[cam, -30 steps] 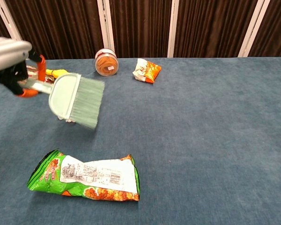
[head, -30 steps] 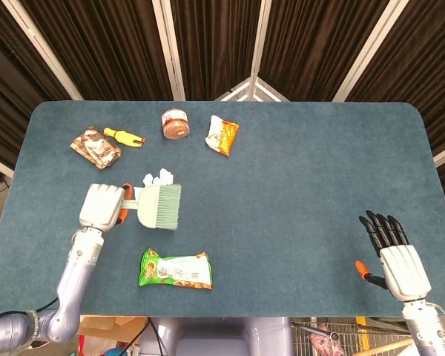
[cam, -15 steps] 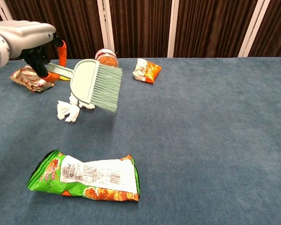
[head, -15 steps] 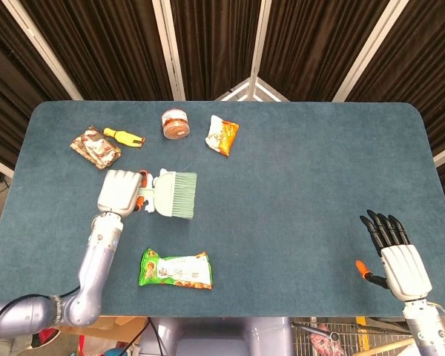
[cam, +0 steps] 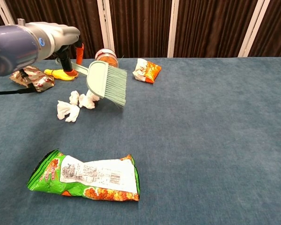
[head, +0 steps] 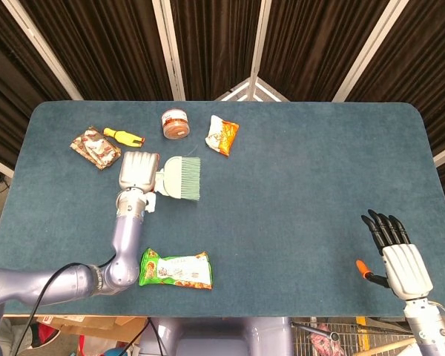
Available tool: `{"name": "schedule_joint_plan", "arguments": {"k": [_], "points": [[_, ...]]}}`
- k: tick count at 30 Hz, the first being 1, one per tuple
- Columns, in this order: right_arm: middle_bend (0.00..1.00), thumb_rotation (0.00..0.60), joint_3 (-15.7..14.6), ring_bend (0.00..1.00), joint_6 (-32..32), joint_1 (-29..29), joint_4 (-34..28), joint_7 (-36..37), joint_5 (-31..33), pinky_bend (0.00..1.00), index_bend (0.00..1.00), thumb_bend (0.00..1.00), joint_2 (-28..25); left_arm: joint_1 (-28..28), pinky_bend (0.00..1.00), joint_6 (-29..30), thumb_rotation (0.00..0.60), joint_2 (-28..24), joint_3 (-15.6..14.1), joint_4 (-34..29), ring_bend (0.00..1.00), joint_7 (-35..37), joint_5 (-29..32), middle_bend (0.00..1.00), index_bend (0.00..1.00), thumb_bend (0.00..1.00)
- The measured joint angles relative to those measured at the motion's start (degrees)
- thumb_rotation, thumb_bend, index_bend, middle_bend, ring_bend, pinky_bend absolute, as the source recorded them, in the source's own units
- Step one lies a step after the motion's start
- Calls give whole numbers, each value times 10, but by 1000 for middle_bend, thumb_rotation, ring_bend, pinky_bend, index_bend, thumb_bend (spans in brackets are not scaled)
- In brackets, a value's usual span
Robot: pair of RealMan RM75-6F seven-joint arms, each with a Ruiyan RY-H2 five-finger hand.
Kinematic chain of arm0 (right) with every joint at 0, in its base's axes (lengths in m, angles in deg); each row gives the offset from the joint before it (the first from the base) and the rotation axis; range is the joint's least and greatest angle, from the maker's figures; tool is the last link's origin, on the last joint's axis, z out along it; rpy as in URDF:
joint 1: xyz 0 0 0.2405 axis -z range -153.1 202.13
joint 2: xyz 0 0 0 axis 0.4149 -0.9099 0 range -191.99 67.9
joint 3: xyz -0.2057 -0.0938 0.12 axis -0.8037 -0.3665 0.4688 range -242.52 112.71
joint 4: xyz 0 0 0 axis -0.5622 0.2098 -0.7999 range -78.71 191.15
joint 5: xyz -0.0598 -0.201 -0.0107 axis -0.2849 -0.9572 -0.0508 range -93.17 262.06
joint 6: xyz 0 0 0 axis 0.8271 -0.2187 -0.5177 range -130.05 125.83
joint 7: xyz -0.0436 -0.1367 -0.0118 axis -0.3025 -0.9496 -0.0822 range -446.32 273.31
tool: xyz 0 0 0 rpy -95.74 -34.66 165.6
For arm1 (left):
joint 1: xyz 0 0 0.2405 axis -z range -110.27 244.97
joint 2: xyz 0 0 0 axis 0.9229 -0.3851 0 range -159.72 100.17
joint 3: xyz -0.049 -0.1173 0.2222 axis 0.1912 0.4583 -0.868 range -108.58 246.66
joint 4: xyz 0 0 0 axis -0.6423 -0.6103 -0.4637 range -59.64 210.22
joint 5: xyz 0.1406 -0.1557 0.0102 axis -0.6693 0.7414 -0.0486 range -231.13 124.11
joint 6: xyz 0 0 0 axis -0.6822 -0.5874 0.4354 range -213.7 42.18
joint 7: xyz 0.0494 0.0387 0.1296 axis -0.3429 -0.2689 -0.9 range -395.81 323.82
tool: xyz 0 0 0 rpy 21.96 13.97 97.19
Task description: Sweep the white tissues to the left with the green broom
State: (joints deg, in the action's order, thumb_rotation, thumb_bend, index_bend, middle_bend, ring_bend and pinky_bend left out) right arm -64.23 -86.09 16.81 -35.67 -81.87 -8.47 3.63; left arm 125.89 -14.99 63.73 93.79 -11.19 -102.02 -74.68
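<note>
Holding the green broom (head: 179,178) by its handle: left hand (head: 139,171), fingers clenched around the grip, the broom head jutting out beyond the fingertips toward the table's middle, bristles angled down at the blue table (head: 319,163). In the chest view the broom (cam: 108,83) hangs tilted, bristle edge low, just past the tissues.

White tissues (cam: 76,105): a small crumpled cluster on the cloth, lying below and just beside the left hand's fingers, on the near side of the broom head; whether the bristles touch them cannot be told. In the head view only a scrap of tissue (head: 149,202) shows beneath the hand.

Right hand (head: 395,256): held raised above the near right corner, fingers released and spread, grasping nothing, well apart from everything else.

Other items, beyond the left hand's fingers toward the far edge: round jar (head: 176,124); orange snack packet (head: 222,135); yellow toy (head: 122,136); brown wrapper (head: 95,147). On the wrist side of that hand, near the front edge: green snack bag (head: 175,269), lying flat.
</note>
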Motion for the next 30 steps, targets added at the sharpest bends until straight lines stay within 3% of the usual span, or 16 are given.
{"name": "schedule_joint_plan", "arguments": {"k": [10,15,30], "points": [[0,600,-1,0,0,0,0,3,-2,0,0,303,-1,24,994,-16,600,30,11,67,1000,-23,115,1000,829,811],[0,600,-2,0,1,0,0,0,-1,0,0,304,0,26,994,-28,600,34,7,83,1000,-28,138,1000,830,812],[0,600,0,0,-2,2,-1,-9,0,0,0,303,1,-21,994,-11,600,-71,-31,16,1000,-33,154,1000,831,813]]}}
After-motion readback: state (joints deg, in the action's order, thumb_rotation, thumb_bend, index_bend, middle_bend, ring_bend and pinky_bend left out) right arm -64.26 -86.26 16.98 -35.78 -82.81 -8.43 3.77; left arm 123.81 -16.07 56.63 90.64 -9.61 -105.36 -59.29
